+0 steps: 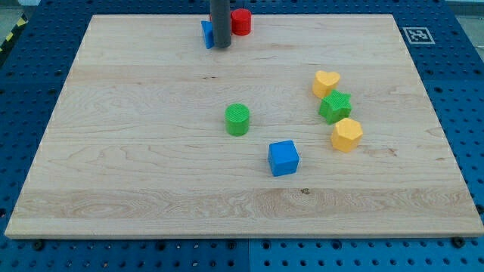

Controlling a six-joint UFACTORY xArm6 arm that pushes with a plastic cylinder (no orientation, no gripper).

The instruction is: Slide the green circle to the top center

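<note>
- Green circle (237, 119): a short upright cylinder, standing alone near the middle of the tabletop (136, 174), a little toward the view's bottom of centre. Nothing touches it.
- Orientation: round in plan, so it has no long axis and points no particular way; any side should serve as a push face.
- My tip (221, 47): at the view's top centre, well apart from the green circle. The circle lies toward the view's bottom from my tip, and slightly to the view's right.
- Key relation, as a judgement: the goal spot is roughly where my tip stands now, so my tip is on the wrong side. It likely needs to go round the circle to its bottom side, then push toward the view's top.
- Jaws: none on this rig, only a bare dark rod; nothing is held, and the rod can only push.
- Near my tip: a blue block (206, 33) half hidden behind the rod, shape unclear, seemingly touching or just beside it; a red block (241, 21) just to the rod's right, looks round. Both sit near the goal area and could crowd the arrival.
- Nearest to the circle: a blue cube (283, 158), toward the view's bottom right, apart from it.
- Far right cluster: yellow heart (327, 81), green star-like block (335, 106), yellow block (347, 134), close together in a column, well clear of the straight path upward.
</note>
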